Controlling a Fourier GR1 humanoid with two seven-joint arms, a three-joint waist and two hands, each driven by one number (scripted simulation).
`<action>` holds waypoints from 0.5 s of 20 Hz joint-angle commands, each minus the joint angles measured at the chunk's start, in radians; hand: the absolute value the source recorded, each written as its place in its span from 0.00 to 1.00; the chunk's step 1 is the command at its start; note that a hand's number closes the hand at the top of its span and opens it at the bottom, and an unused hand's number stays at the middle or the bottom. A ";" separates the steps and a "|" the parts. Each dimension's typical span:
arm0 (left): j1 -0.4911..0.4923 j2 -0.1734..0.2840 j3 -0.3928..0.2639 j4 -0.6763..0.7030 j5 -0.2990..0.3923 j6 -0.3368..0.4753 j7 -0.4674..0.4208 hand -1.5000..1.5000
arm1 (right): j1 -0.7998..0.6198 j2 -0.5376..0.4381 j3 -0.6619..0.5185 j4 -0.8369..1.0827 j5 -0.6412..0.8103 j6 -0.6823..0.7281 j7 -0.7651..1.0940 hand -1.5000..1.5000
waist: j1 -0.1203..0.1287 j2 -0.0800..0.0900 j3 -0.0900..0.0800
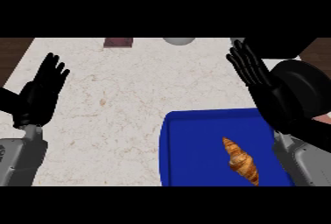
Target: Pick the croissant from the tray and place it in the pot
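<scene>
Croissant [241, 160] is seen lying untouched on the blue tray [191, 148] at the counter's [116, 109] lower right. Right hand [258, 83] is held open above the tray's far corner, beside the black pot [304, 87]. Left hand [40, 94] is rested open, fingers up, at the left edge.

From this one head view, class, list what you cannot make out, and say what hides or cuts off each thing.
- Pot: left part covered by the right robot hand; its opening is mostly in view.
- Blue tray: its near edge is cut off at the view's lower edge, its right side covered by the right forearm.
- Dark red thing and grey round thing: cut off at the top edge, so unidentifiable.
- Left robot hand and croissant: fully visible.
</scene>
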 commanded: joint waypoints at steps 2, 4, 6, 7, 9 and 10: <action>-0.015 -0.006 -0.013 -0.019 -0.032 0.001 -0.041 0.50 | -0.072 -0.089 -0.025 0.084 -0.154 0.313 -0.054 1.00 | 0.033 0.025 0.030; -0.063 0.017 -0.020 -0.052 -0.064 0.003 -0.067 0.50 | -0.101 -0.094 0.028 0.089 -0.222 0.466 -0.070 1.00 | 0.070 0.037 0.034; -0.090 0.029 -0.015 -0.076 -0.081 0.004 -0.099 0.50 | -0.095 -0.119 0.081 0.083 -0.266 0.616 -0.090 1.00 | 0.095 0.047 0.038; -0.052 0.009 -0.030 -0.045 -0.067 -0.001 -0.072 0.50 | -0.232 -0.274 -0.006 0.003 0.091 0.456 -0.154 1.00 | 0.051 0.001 0.027; -0.062 -0.026 -0.062 -0.066 -0.097 0.018 -0.105 0.50 | -0.122 -0.278 -0.045 0.285 0.026 0.596 -0.313 0.00 | 0.069 0.056 0.037; -0.075 -0.018 -0.053 -0.075 -0.095 0.016 -0.109 0.50 | -0.111 -0.300 -0.038 0.293 0.050 0.654 -0.391 0.00 | 0.066 0.053 0.038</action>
